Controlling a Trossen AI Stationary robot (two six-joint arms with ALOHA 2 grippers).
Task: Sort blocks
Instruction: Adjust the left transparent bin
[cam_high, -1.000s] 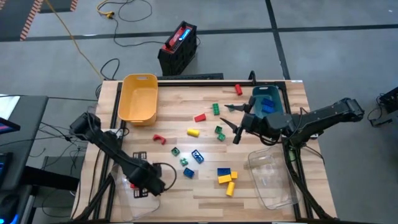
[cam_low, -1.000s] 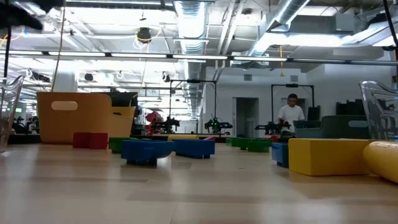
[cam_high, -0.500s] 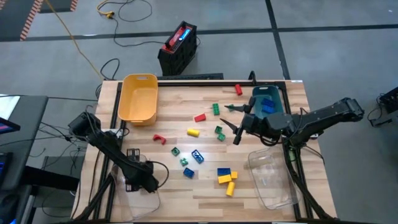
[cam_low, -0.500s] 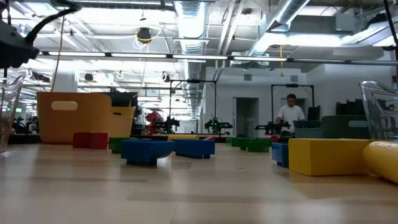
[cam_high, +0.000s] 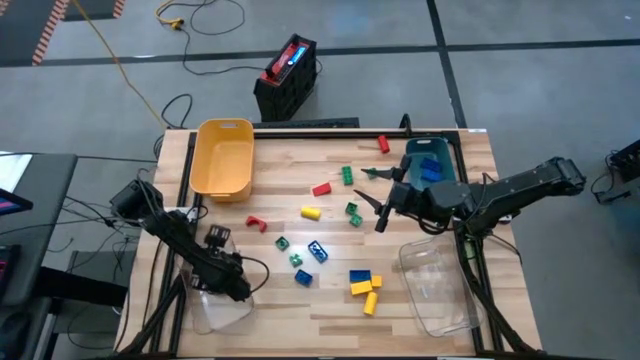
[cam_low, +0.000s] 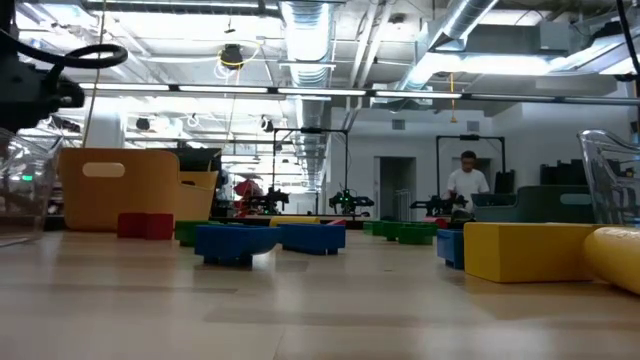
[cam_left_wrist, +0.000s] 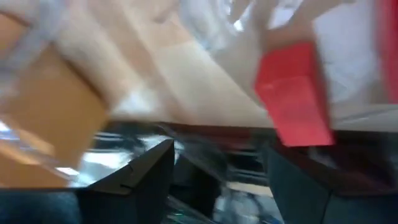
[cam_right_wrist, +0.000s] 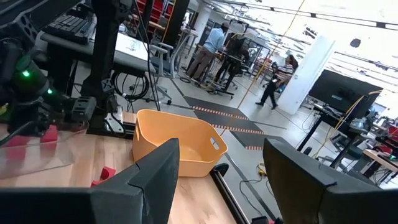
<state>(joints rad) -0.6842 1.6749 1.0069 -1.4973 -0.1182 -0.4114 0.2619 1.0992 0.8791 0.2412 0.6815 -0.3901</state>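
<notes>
Light source: bright ceiling strips glare white across the room behind my table in the low view.
Table: evenly lit from above; my arms throw only soft, faint shadows on the pale wooden tabletop (cam_high: 330, 300).
Left wrist blur: heavy smear; a red rectangular plastic block (cam_left_wrist: 293, 93) just ahead of my fingers shows only as a soft shape.
Right wrist: sharp, daylight-bright; my fingers are dark silhouettes.
Low view foreground: nearest tabletop out of focus.

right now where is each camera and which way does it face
High: above the table, straight down; both arms show.
Low: at tabletop height, level across blocks into the room; part of an arm upper left.
Left wrist: blurred; own dark fingers, red block.
Right wrist: across the table; own fingers.
Shared: yellow bin in high, low, right wrist.
</notes>
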